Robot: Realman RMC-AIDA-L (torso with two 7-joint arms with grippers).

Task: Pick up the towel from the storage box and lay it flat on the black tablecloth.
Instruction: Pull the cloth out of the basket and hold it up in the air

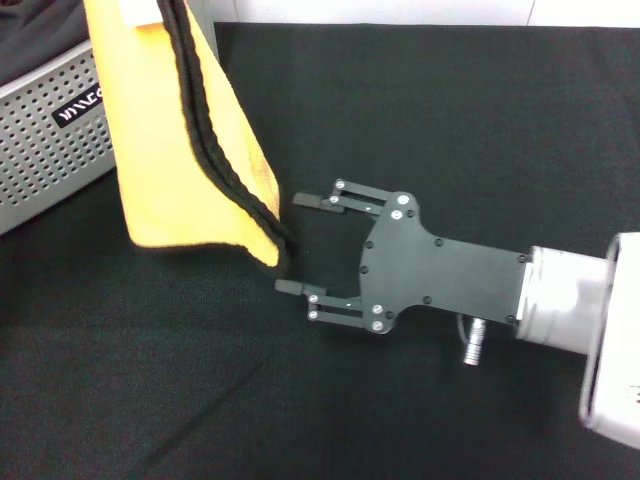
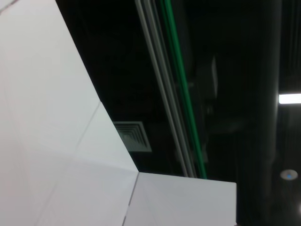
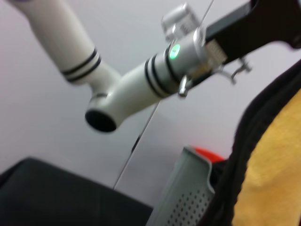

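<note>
1. The towel [image 1: 185, 140] hangs in the air from the top edge of the head view, yellow-orange side showing, with its black stitched edging running down the fold to a lowest corner above the black tablecloth [image 1: 450, 110].
2. The right gripper [image 1: 293, 243] is well above the tablecloth with its fingers spread wide; the towel's lowest corner hangs just in front of the gap between them, and whether it touches a fingertip cannot be told.
3. The tablecloth reaches to the near and right borders of the head view, and its far edge meets a white wall [image 1: 420, 10].
4. The storage box [image 1: 50, 130] stands at the far left, right beside the hanging towel, with its perforated wall and black label facing the camera and some dark cloth [image 1: 35, 35] inside it.
5. The left gripper is out of the head view; in the right wrist view its dark body [image 3: 249, 28] and white arm [image 3: 141, 80] are high above the towel, and its fingers are closed.
6. The left wrist view shows only white wall panels and a dark ceiling with a vent [image 2: 134, 136] and a strip light [image 2: 289, 98].
</note>
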